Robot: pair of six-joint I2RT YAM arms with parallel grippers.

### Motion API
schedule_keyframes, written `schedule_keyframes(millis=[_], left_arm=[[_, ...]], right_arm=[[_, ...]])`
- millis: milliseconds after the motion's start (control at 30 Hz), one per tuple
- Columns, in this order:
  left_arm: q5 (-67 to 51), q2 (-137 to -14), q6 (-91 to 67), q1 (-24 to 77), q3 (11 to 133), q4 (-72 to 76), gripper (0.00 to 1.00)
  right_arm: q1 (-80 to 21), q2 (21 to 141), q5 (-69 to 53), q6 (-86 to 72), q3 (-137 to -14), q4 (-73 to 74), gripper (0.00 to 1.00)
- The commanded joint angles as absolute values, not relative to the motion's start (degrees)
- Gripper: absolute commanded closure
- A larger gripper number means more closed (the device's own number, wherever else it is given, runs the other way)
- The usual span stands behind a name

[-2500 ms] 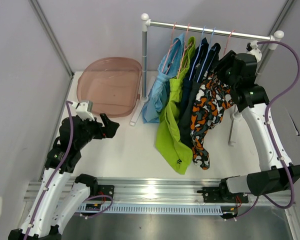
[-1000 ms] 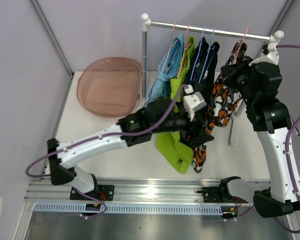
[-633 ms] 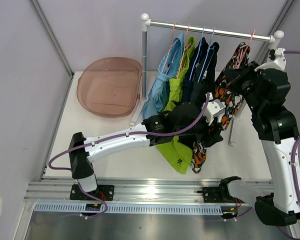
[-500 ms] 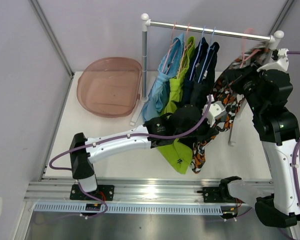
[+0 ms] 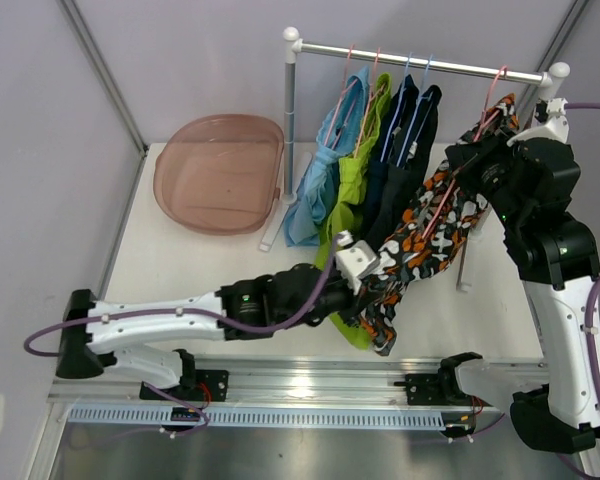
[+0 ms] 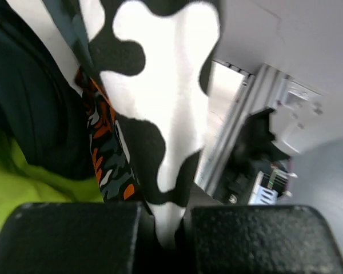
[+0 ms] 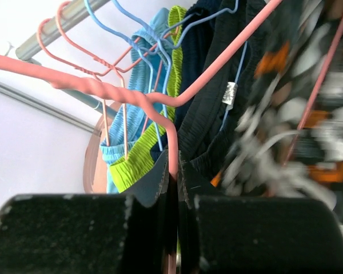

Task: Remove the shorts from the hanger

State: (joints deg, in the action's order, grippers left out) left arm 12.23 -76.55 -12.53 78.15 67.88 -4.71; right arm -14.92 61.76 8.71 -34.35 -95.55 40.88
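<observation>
The orange-black-white patterned shorts [image 5: 432, 222] stretch from a pink hanger [image 5: 446, 192] down toward the table's near edge. My left gripper [image 5: 378, 285] is shut on their lower hem; in the left wrist view the white-and-black fabric [image 6: 160, 103] runs down between the closed pads of the left gripper [image 6: 169, 231]. My right gripper [image 5: 462, 158] is shut on the pink hanger wire [image 7: 172, 142], which runs straight into the right gripper [image 7: 172, 171]. Light blue shorts [image 5: 318, 175], lime green shorts [image 5: 350, 195] and dark navy shorts [image 5: 402, 150] hang on the rail [image 5: 420, 62]. The patterned shorts [image 7: 308, 103] are blurred in the right wrist view.
A pink translucent tub [image 5: 220, 170] sits at the back left of the table. The rack's white post [image 5: 289, 120] stands beside it, and its right leg [image 5: 466, 262] is near the stretched shorts. The aluminium rail [image 5: 310, 385] runs along the near edge.
My left gripper closed on the patterned shorts and drew back toward the near edge, stretching them down and left. The right gripper kept the pink hanger up near the rail's right end.
</observation>
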Motion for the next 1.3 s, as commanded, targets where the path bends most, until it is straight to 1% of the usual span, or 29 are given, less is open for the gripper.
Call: schedule_keyframes(millis=[0, 33, 100, 267, 300, 333, 433, 467, 600, 633, 700, 733, 833, 933, 1000, 1067, 1100, 1133, 1200, 1233, 1267], left_arm=[[17.0, -69.3, -18.2, 81.4, 61.8, -1.8, 1.00], [17.1, -68.6, -18.8, 81.4, 59.0, -1.3, 1.00], [18.6, -68.5, -19.1, 81.4, 58.7, -0.9, 1.00], [18.5, -74.8, -15.5, 81.4, 66.1, -1.7, 1.00], [18.3, -77.7, -14.3, 81.0, 67.1, -1.7, 1.00], [17.5, -79.3, -13.8, 80.8, 71.8, -2.2, 1.00], [15.6, -85.5, -11.0, 80.9, 74.8, -2.4, 1.00], [15.0, -86.6, -10.7, 81.2, 75.2, -2.5, 1.00], [15.6, -88.7, -13.3, 82.6, 71.8, -0.6, 1.00], [16.3, -87.1, -13.6, 83.1, 69.1, 3.6, 1.00], [18.1, -85.2, -14.9, 84.3, 66.4, 6.1, 1.00], [18.5, -84.3, -15.5, 84.6, 62.7, 7.7, 1.00], [20.6, -83.1, -17.9, 85.3, 59.8, 7.1, 1.00], [22.3, -83.7, -18.7, 85.3, 60.4, 6.0, 1.00], [24.1, -85.2, -18.2, 84.7, 62.3, 4.5, 1.00], [25.6, -87.3, -17.8, 83.6, 68.9, 0.5, 1.00], [25.8, -90.2, -17.7, 81.8, 71.0, -2.2, 1.00], [26.0, -91.9, -17.5, 80.6, 77.7, -5.9, 1.00], [25.2, -95.3, -17.3, 76.9, 82.8, -9.6, 1.00], [24.4, -99.0, -17.3, 75.5, 89.8, -13.0, 1.00], [21.7, -101.1, -17.5, 74.2, 92.2, -14.7, 1.00]], right_arm=[[-14.6, 62.7, 11.4, -31.6, -99.0, 36.3, 1.00], [-14.4, 62.9, 11.3, -31.9, -99.0, 36.5, 1.00], [-14.5, 62.8, 10.1, -33.3, -98.7, 36.5, 1.00], [-14.5, 62.0, 6.2, -35.9, -98.0, 37.3, 1.00], [-14.5, 61.7, 4.3, -36.6, -98.0, 37.8, 1.00], [-14.5, 61.1, 3.1, -38.0, -97.8, 37.8, 1.00], [-14.5, 60.6, 0.7, -39.6, -98.4, 37.4, 1.00], [-14.5, 61.2, 0.6, -39.6, -100.5, 37.8, 1.00], [-14.2, 64.0, -1.6, -38.8, -107.5, 42.4, 1.00], [-14.2, 64.2, -1.5, -38.7, -107.8, 42.6, 1.00], [-14.1, 64.2, -0.6, -38.2, -107.8, 42.4, 1.00], [-13.8, 64.4, -0.4, -38.3, -108.0, 42.6, 1.00], [-13.1, 65.0, -1.9, -38.8, -108.3, 42.8, 1.00], [-13.1, 64.4, -3.9, -40.9, -106.4, 42.7, 1.00], [-13.1, 63.6, -6.9, -42.4, -105.1, 42.7, 1.00], [-13.1, 61.8, -10.4, -46.8, -102.5, 43.2, 1.00], [-13.2, 61.1, -15.4, -48.5, -101.4, 43.0, 1.00], [-13.7, 60.1, -18.0, -50.3, -99.9, 42.3, 1.00], [-15.1, 56.7, -21.7, -56.1, -94.7, 40.0, 1.00], [-15.5, 55.4, -24.0, -57.9, -93.0, 39.2, 1.00], [-15.7, 54.2, -24.8, -59.5, -91.6, 38.8, 1.00]])
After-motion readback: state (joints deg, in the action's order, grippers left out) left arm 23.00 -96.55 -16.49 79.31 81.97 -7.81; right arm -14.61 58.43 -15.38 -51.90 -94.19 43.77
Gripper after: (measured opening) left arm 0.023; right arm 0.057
